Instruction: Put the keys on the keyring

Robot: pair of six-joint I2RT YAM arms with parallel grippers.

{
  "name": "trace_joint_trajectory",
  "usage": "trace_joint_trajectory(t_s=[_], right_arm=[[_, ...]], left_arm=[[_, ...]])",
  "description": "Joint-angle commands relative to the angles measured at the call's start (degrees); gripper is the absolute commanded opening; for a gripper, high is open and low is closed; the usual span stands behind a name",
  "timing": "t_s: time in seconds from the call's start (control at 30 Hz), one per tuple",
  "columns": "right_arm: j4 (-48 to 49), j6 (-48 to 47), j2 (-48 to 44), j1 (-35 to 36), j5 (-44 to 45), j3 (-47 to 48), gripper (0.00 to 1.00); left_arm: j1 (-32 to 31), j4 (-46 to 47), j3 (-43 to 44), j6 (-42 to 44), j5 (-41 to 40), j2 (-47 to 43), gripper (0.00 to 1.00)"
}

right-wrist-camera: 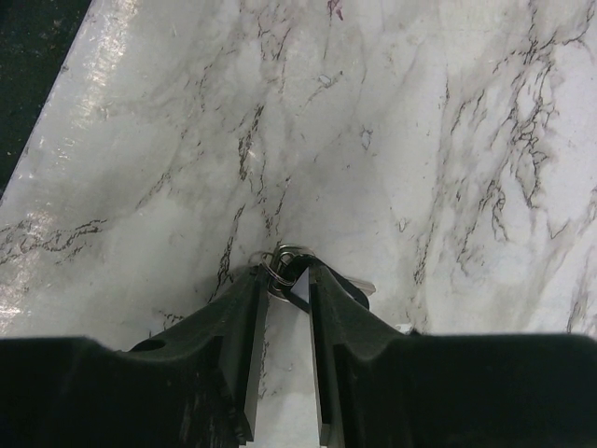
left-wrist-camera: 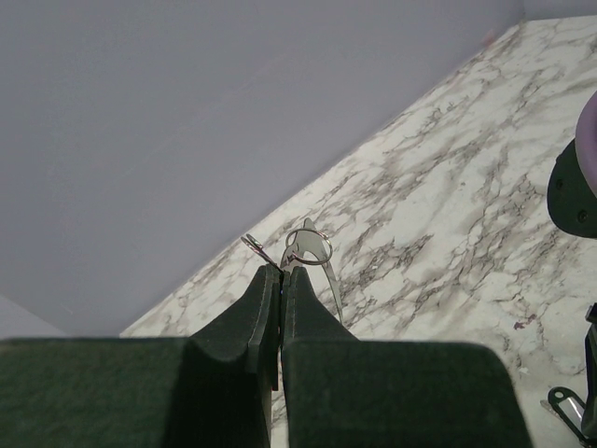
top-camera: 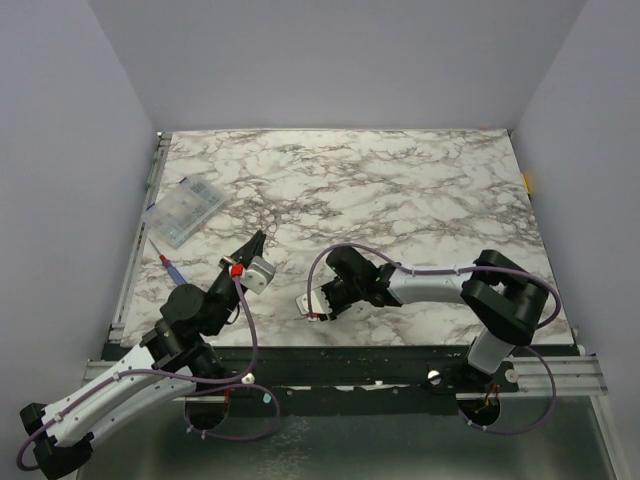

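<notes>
My left gripper (left-wrist-camera: 280, 271) is clenched, fingers pressed flat together, and the keyring (left-wrist-camera: 309, 247) sticks out from between their tips: a thin silvery hoop held up off the marble table (left-wrist-camera: 448, 215), with a smaller loop beside it and a pale metal blade hanging under it. My right gripper (right-wrist-camera: 291, 273) is down at the tabletop with its jaws partly apart. The key (right-wrist-camera: 298, 278), a tiny dark piece, sits right between the fingertips along with a few coils of thin wire. I can't tell whether the pads are actually pressing on it. A slim silvery strip lies on the marble just right of that cluster.

From above, the two grippers are near each other, left of the table's middle and toward the near edge. A clear plastic box (top-camera: 185, 212) lies at the far left, its contents too small to read, with a red-and-blue-handled screwdriver (top-camera: 170, 265) just below it.
</notes>
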Motion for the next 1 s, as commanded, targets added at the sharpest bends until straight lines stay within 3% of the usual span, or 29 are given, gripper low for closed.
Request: trace_joint_trajectory(t_s=[0.0,0.4,0.63,0.83,0.97], right_arm=[[-2.51,-0.48,3.05,0.76,1.98,0.44,0.32],[-3.48,-0.35,4.31,1.28,1.84,1.38,0.25],[-2.89,-1.14,4.89,1.55,2.54,0.78,0.04],[6.35,1.13,2.51,1.66,5.39,-2.73,0.01],[13.49,9.41,-1.32,1.68,5.95,-5.46,0.01]], left_arm=[[0.27,2.63,-0.56,-0.80,1.46,-1.01,0.00],[0.21,2.65,-0.59,-0.96,1.55,-1.53,0.00],[0.27,2.72,-0.65,-1.09,1.81,-1.62,0.00],[0.35,2.70,-0.65,-1.24,2.07,-1.54,0.00],[0.29,2.66,-0.73,-1.43,3.17,-1.55,0.00]])
